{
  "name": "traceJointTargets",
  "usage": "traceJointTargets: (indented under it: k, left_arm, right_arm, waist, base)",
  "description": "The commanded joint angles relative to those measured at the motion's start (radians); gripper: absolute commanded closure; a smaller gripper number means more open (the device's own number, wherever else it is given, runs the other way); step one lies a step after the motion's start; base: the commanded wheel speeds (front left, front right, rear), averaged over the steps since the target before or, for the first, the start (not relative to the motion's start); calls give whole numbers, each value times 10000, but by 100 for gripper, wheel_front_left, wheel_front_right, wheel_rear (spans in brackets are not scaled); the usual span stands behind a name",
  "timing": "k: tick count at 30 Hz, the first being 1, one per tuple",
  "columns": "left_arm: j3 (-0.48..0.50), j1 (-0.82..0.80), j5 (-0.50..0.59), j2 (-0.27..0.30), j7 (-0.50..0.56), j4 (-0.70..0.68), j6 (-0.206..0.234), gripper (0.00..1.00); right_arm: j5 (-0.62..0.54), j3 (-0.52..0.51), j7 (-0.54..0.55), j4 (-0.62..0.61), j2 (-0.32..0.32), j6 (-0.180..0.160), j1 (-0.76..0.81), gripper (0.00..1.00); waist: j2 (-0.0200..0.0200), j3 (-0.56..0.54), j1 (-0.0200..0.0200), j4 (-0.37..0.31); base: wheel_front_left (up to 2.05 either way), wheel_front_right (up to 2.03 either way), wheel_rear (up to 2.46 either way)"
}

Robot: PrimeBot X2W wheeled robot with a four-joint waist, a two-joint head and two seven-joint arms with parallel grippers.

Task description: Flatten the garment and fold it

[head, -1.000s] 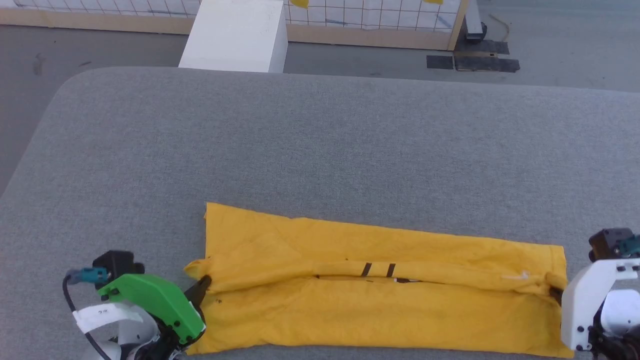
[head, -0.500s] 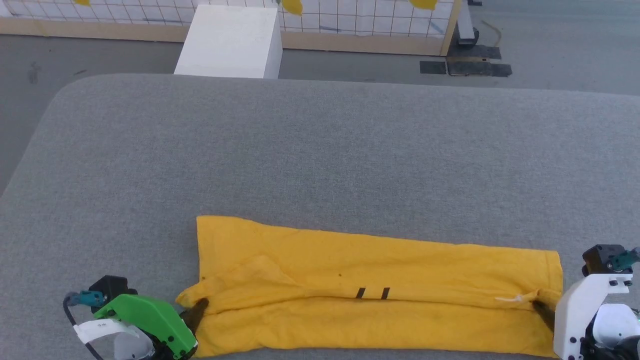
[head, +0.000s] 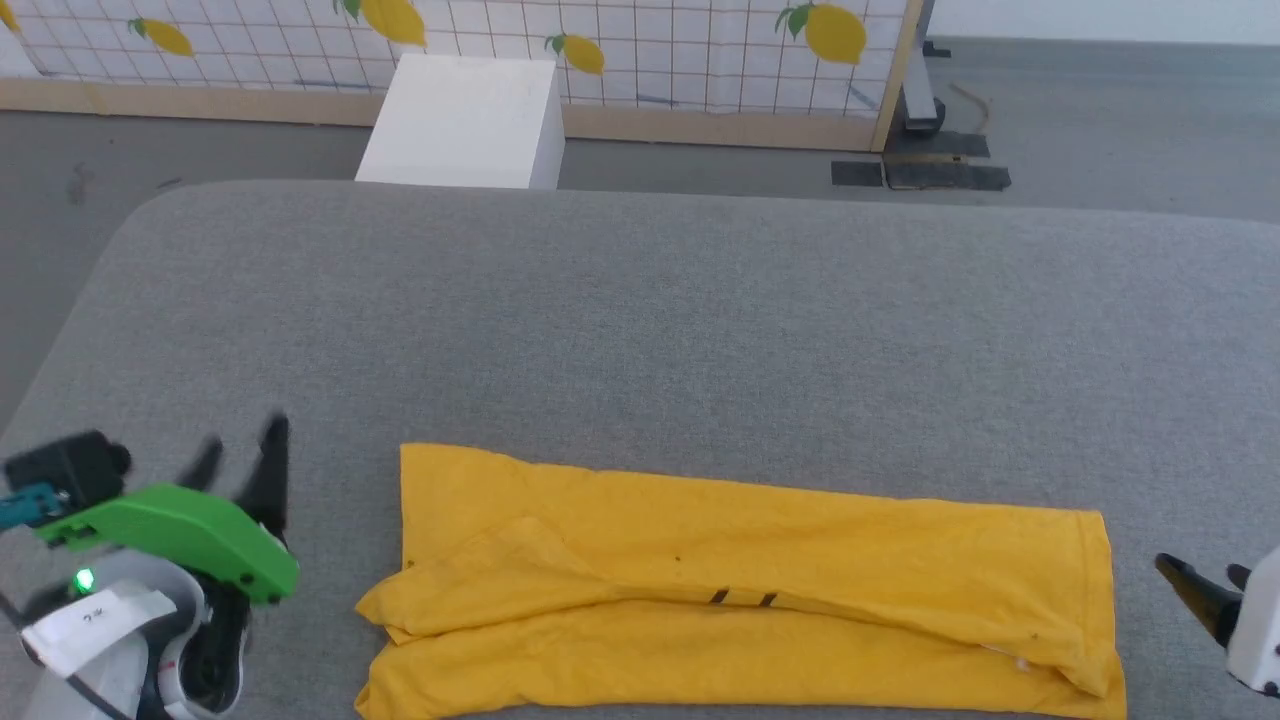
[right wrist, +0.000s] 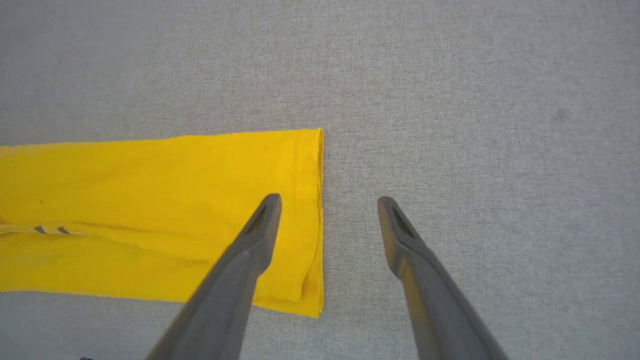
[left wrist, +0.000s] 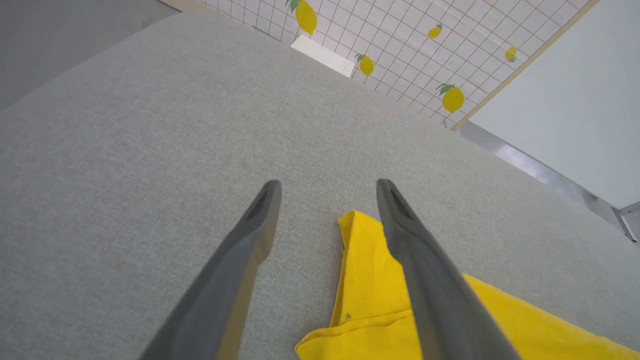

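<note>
Fingers of my left gripper (left wrist: 327, 184) are standing wide apart and holding nothing. A second ago they were pinched on the garment's (head: 740, 590) left end. Now the left gripper (head: 247, 435) is hanging off to the left, clear of the cloth. Fingers of my right gripper (right wrist: 328, 199) are also spread wide and empty after pinching the right end. One finger is hanging over the hem, the other over bare tabletop (right wrist: 475, 125); I can't tell if either is touching.

The garment (right wrist: 150, 200) is lying along the near edge of the tabletop (head: 640, 320) as a long mustard-yellow strip, folded lengthwise. Soft creases are showing, and two short black strokes (head: 742, 598) are peeking out at the fold line.

The tabletop is grey woven fabric with rounded corners. The head camera is tilting up, so I'm seeing more of the white box (head: 465, 120) and the lemon-print grid panel (head: 650, 50).
</note>
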Motion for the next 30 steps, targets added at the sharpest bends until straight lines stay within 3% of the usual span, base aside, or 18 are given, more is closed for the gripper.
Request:
traceJointTargets:
  k: [1, 6, 10, 19, 25, 30]
  left_arm:
    - [30, -290, 392, 9, -732, -166, -192, 0]
    - [-149, -704, 1788, -196, -3604, -274, -730, 0]
    - [-417, -905, 2791, -387, -4875, -26, -949, 0]
    - [-203, -999, 3799, -1340, -5078, 205, -1335, 0]
    - [432, -868, 4193, -1941, -5081, 332, -1792, 0]
    - [699, -868, 4413, -2222, -5081, 466, -1998, 0]
  right_arm:
    - [-23, 10, 132, 54, -149, -13, -80, 0]
    - [462, 765, 270, 551, -1086, -13, -161, 0]
    - [1118, 1395, 1, 1023, -1636, -13, -205, 0]
    - [2169, 2754, -861, 1858, -2203, -13, -324, 0]
    - [2814, 4275, -1050, 2040, -2159, -13, -846, 0]
    - [2996, 4948, -1194, 2239, -2275, -13, -1221, 0]
  waist:
    - [0, 83, 1, -1]
    - [0, 488, 1, 71]
    - [0, 841, 1, 151]
    - [0, 1436, 1, 204]
    - [0, 1568, 1, 142]
    - [0, 1621, 1, 183]
  base:
    - [0, 0, 0]
    - [0, 0, 0]
    - [0, 0, 0]
    - [0, 0, 0]
    - [0, 0, 0]
    - [0, 0, 0]
